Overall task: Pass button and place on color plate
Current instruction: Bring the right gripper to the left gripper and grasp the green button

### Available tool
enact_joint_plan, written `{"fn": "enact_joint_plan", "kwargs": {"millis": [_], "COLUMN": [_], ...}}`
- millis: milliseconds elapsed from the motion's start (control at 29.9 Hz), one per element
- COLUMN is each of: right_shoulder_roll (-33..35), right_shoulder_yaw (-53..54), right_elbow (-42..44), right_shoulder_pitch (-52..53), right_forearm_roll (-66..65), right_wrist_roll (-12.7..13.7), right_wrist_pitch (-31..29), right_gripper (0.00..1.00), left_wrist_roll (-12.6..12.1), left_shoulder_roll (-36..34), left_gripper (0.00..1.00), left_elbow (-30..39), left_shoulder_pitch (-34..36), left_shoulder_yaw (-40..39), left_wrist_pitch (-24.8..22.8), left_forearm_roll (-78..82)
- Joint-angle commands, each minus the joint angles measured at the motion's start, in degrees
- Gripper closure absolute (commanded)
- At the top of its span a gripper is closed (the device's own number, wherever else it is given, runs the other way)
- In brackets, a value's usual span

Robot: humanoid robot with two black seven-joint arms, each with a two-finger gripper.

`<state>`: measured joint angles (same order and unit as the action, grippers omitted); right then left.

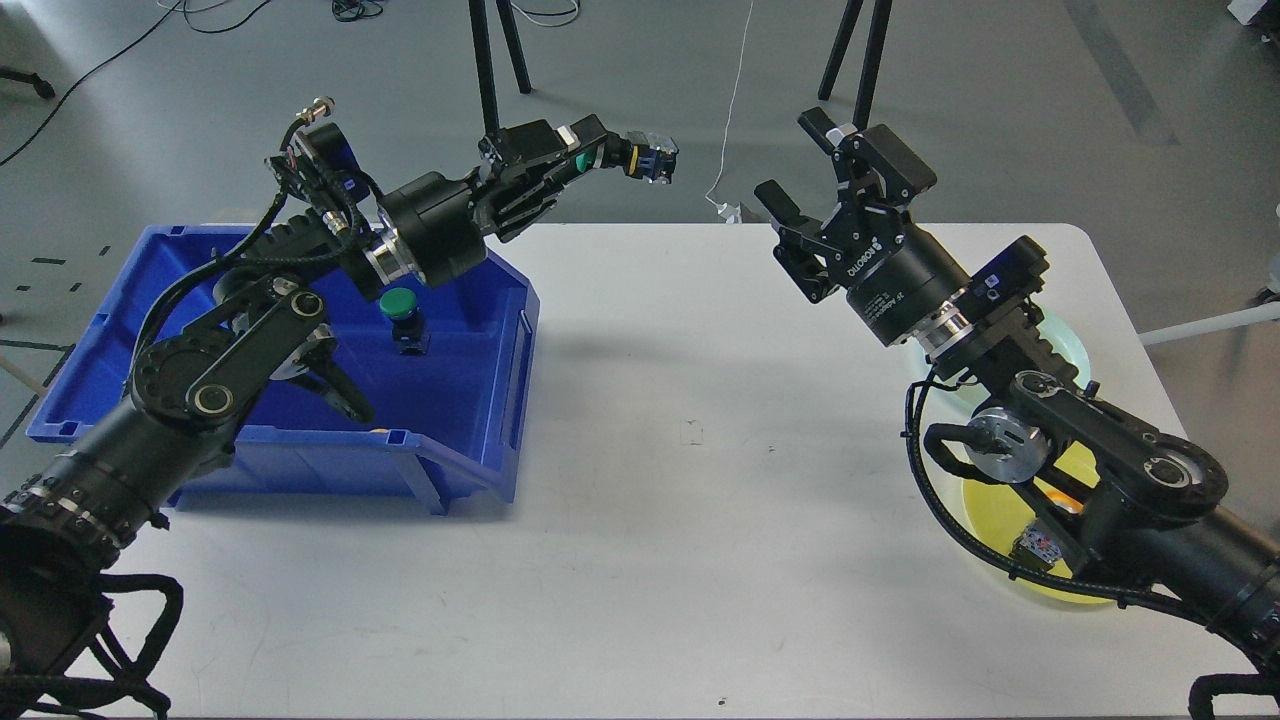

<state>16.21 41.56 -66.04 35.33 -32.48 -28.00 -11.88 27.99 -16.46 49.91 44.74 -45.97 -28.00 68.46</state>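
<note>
My left gripper point(598, 155) is shut on a green-capped button point(652, 160) and holds it high over the table's back edge, its black and blue body pointing right. My right gripper point(803, 168) is open and empty, a short gap to the right of that button and facing it. The yellow plate point(990, 500) lies at the right, largely hidden by my right arm, with an orange-capped button point(1040, 545) partly showing on it. Only a sliver of the pale green plate point(1062, 340) shows behind the arm.
A blue bin point(455, 455) stands at the left with another green button point(400, 305) in it; my left arm covers part of its inside. The white table point(680, 520) stretches between bin and plates. Black stand legs rise behind the table.
</note>
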Motion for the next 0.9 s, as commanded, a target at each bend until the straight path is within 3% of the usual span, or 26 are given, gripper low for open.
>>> {"fn": "enact_joint_plan", "kwargs": {"millis": [0,569,870], "right_shoulder_roll": [-3.37,-15.5,-16.21], "right_shoulder_yaw": [-0.08,-0.25,-0.25], "right_elbow": [2.06,13.48,18.13], "right_shoulder_pitch": [0.09,4.57,7.39], "right_forearm_roll": [0.75,1.98,1.98], "right_wrist_roll": [0.0,0.66,0.84], "right_wrist_pitch": [-0.07,-0.43,-0.43], "right_gripper": [0.17,0.16,0.17], "left_wrist_roll": [0.01,0.01,0.01], "left_shoulder_roll": [0.03,0.12,0.2], "left_gripper": [0.93,0.93,0.93], "left_elbow": [0.1,-0.08,-0.17], "left_shoulder_pitch": [-0.36,-0.27,-0.27], "left_shoulder_yaw": [0.0,0.0,0.09], "left_wrist_pitch": [0.0,0.0,0.0], "left_forearm_roll": [0.19,1.07,1.5]}}
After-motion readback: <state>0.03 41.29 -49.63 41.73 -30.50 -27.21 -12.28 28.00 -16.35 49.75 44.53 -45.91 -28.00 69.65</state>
